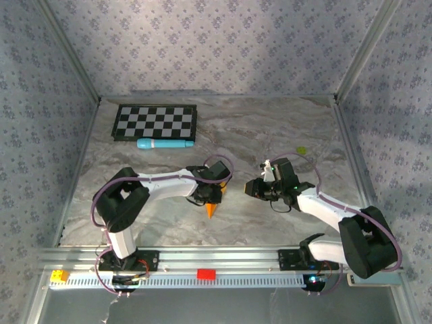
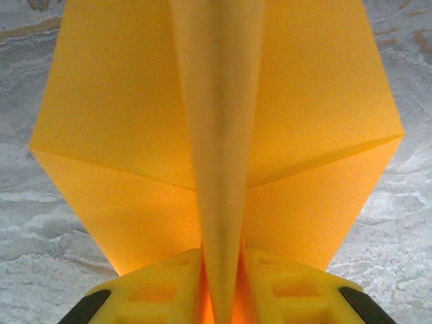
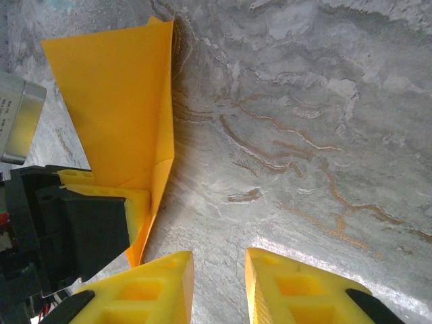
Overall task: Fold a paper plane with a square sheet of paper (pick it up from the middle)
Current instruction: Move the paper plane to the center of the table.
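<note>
The orange paper plane (image 2: 128, 121) stands folded, its two wings spread to either side of a raised centre fold (image 2: 220, 135). My left gripper (image 2: 221, 300) is shut on that centre fold, whose lower end runs down between the yellow fingers. From above, the plane's orange tip (image 1: 212, 210) pokes out below the left gripper (image 1: 210, 196) at mid-table. My right gripper (image 1: 251, 187) sits just to the right of it, apart from the paper. In the right wrist view the right gripper (image 3: 219, 287) is open over bare table, with the plane (image 3: 115, 101) off to its left.
A black-and-white checkerboard (image 1: 155, 122) lies at the back left with a light-blue cylinder (image 1: 165, 144) in front of it. A tiny yellow-green bit (image 1: 302, 150) lies at the right. The left gripper's finger (image 3: 101, 209) is close to the right gripper's left finger.
</note>
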